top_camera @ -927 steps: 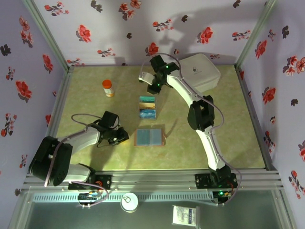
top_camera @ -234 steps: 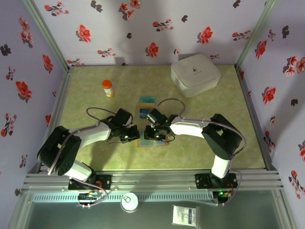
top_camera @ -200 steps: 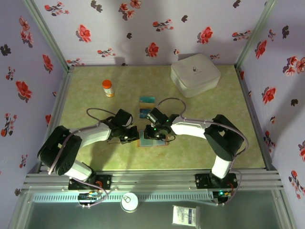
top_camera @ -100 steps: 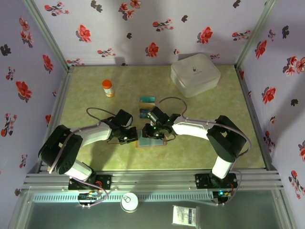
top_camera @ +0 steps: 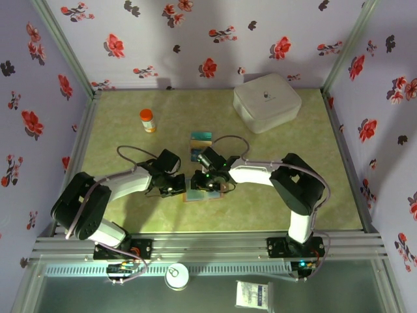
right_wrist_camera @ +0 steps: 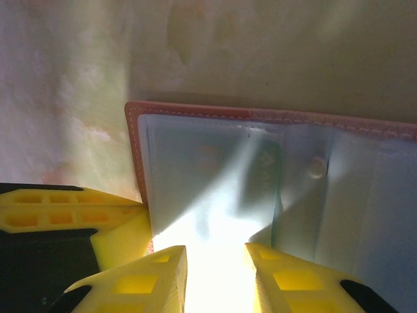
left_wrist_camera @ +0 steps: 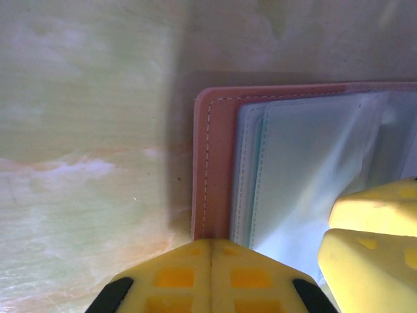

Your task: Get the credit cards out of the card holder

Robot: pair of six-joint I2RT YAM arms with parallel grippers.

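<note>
The card holder (top_camera: 212, 194) lies open and flat on the green table (top_camera: 130, 215), near the middle, with both arms bent in over it. Up close we see a brown cover with a stitched border (left_wrist_camera: 215, 163) framing clear blue-grey plastic sleeves (right_wrist_camera: 208, 169), washed out by glare. A faint teal tint shows behind 1 sleeve; we cannot tell whether a card sits inside.

The left gripper (top_camera: 177, 187) is clenched, its yellow fingers pressed together (left_wrist_camera: 212, 251) at the holder's brown edge and holding nothing.

The right gripper (top_camera: 203, 182) reaches in from the other side. Its 2 fingers stand partly apart (right_wrist_camera: 215, 254) over the sleeves, their tips low on the plastic. We see nothing clearly caught between them.

Just beyond the holder, a blue card (top_camera: 197, 154) lies loose on the table. A yellow-green card (top_camera: 201, 137) lies a little farther back.

A white box (top_camera: 267, 101) sits closed at the far right. An orange bottle (top_camera: 148, 120) stands upright at the far left.
</note>
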